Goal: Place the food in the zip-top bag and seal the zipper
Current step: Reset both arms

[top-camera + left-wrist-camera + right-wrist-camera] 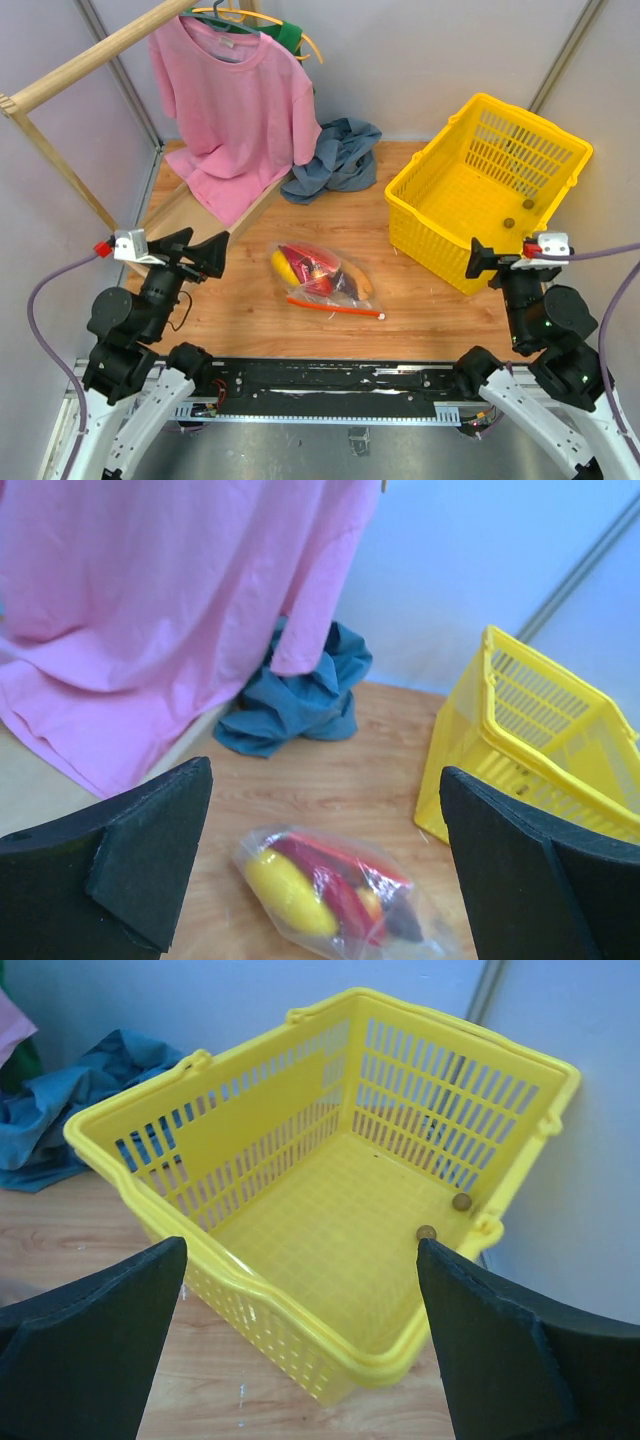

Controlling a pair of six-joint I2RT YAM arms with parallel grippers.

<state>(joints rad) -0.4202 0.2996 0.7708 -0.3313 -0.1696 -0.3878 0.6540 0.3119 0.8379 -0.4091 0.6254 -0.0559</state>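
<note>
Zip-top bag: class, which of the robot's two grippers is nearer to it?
Left. The left gripper hangs just left of the zip-top bag, its open jaws facing it. The right gripper sits farther off to the bag's right, by the yellow basket, facing into it.

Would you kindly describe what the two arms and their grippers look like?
The left arm and right arm are black with white lower links. The left gripper and right gripper have black wedge-shaped fingers, a white wrist block with a red tip, and a purplish cable.

A pink T-shirt (235, 110) hangs beside a crumpled blue cloth (335, 160), with a yellow basket (430, 218) farther right.
</note>
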